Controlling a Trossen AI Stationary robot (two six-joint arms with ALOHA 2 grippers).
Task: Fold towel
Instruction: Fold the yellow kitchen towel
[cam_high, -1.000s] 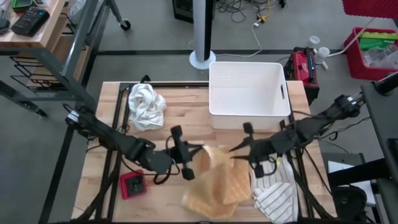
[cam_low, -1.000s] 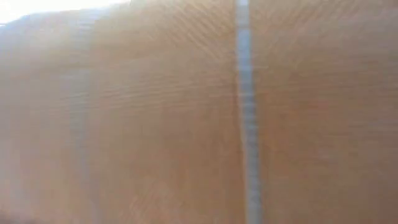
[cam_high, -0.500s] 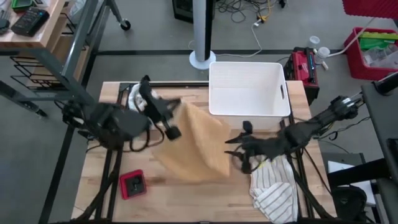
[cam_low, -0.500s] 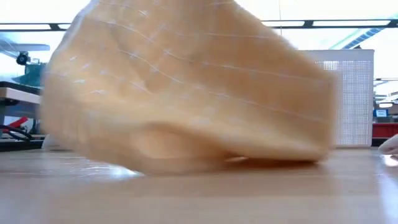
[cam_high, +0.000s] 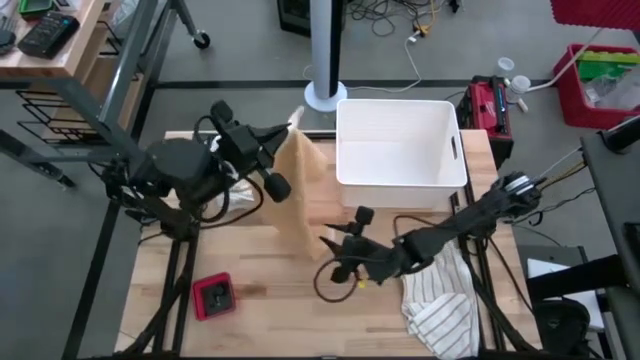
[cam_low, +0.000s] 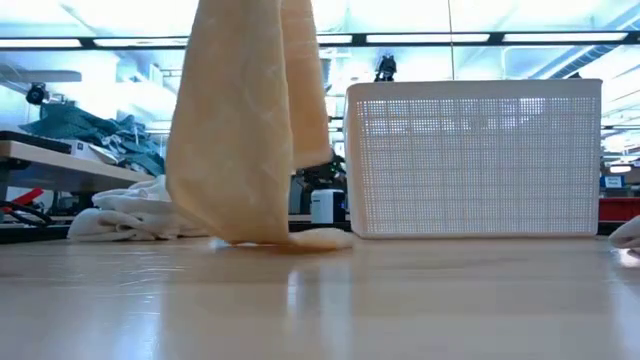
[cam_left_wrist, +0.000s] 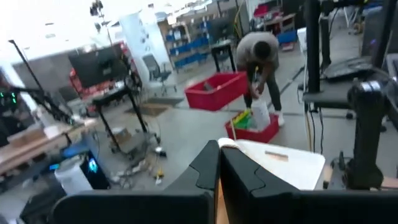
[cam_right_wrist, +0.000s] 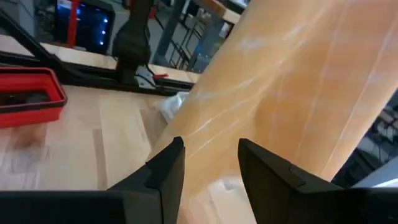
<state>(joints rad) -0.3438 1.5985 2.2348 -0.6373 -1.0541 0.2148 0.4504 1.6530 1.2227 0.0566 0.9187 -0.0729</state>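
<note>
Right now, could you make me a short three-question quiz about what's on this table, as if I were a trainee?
1. True or false: the orange towel lies flat on the table.
2. Which gripper holds the towel up? A) left gripper B) right gripper
3. What stands right beside the hanging towel, at the far edge of the table?

Key:
1. False: it hangs from above, only its bottom edge touching the wood.
2. A: its jaws are shut on the towel's top, while the right gripper's jaws stand open near the towel's lower end.
3. The white basket.
</note>
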